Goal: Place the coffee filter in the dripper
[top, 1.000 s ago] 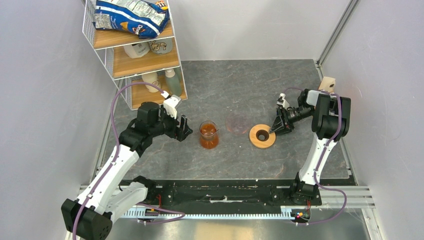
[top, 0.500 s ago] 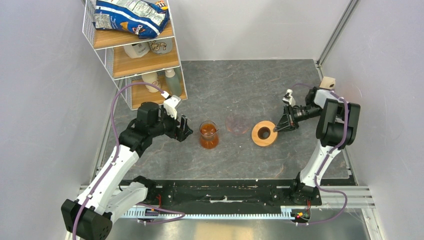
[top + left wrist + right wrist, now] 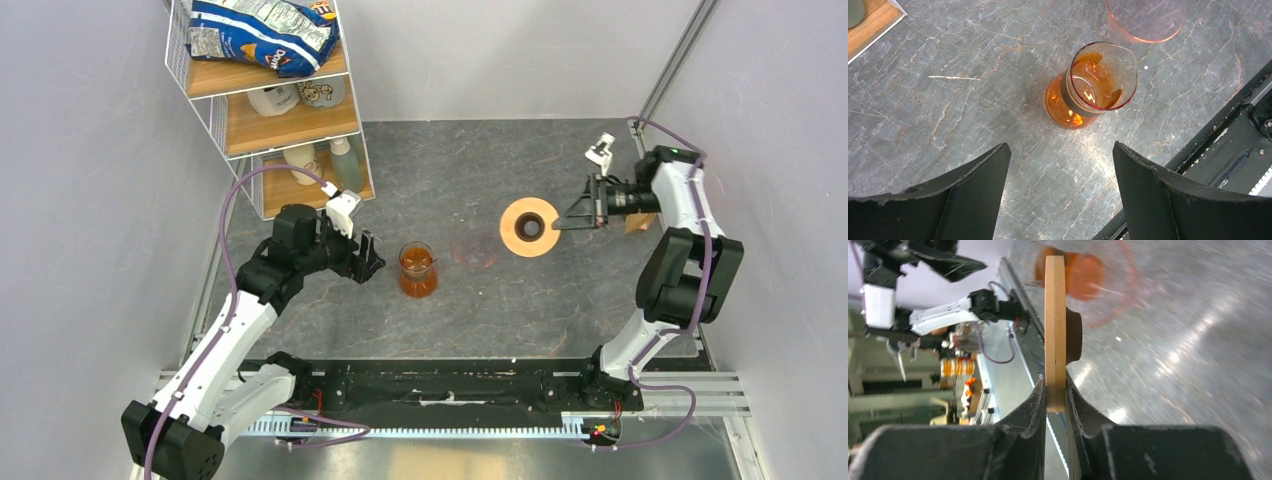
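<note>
The right gripper (image 3: 1054,390) is clamped on the rim of the wooden ring, holding it about level, off the table (image 3: 450,170), near a pinkish clear dish (image 3: 470,248). The left gripper (image 3: 1060,150) is spread wide and grasps nothing, with the amber glass vessel (image 3: 1083,95) just ahead of its fingers
</note>
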Robot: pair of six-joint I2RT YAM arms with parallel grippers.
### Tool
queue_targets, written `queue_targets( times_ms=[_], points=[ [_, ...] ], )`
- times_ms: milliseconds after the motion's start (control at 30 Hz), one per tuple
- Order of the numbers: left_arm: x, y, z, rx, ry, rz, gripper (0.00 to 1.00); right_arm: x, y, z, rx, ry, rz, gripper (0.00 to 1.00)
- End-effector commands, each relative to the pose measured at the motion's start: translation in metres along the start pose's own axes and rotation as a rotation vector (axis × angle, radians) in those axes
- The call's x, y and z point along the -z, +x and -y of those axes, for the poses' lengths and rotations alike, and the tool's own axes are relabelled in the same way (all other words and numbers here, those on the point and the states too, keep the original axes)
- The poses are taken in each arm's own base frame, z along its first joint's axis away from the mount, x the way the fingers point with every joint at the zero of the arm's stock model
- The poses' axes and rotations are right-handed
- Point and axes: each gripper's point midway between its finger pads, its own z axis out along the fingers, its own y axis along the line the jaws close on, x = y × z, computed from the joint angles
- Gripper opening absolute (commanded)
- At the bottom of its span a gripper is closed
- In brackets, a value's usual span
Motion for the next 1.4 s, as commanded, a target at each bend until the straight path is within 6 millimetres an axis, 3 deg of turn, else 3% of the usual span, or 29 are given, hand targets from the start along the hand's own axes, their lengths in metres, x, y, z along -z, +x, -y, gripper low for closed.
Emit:
queue_targets(
  times_ms=[0, 333, 900, 1167, 1233, 1300, 1333, 1367],
  points=[
    [0.017, -0.032, 0.006, -0.001, -0.004, 0.078, 0.84, -0.026, -0.015, -0.082, -0.142, -0.251, 0.006, 0.00],
    [0.018, -0.040, 0.012, 0.105, 0.056, 0.104, 0.84, -0.081, -0.008, -0.112, -0.220, -0.424, -0.126, 0.00],
    [0.003, -0.040, 0.002, 0.134, 0.049, 0.051, 0.82, -0.076, -0.038, -0.147, -0.266, -0.467, -0.136, 0.00],
    [0.004, -0.041, 0.005, 0.114, 0.073, 0.029, 0.82, -0.084, -0.051, -0.138, -0.368, -0.355, -0.204, 0.00],
    [0.008, -0.046, 0.014, 0.095, 0.115, 0.048, 0.83, -0.090, -0.056, -0.134, -0.341, -0.272, -0.185, 0.00],
    [0.011, -0.051, 0.021, 0.104, 0.149, 0.056, 0.84, -0.097, -0.079, -0.127, -0.319, -0.188, -0.015, 0.00],
    [0.012, -0.054, 0.024, 0.116, 0.166, 0.056, 0.84, -0.096, -0.102, -0.141, -0.250, -0.284, 0.101, 0.00],
    [0.014, -0.056, 0.029, 0.128, 0.192, 0.058, 0.84, -0.093, -0.108, -0.161, -0.203, -0.366, 0.121, 0.00]
  ],
)
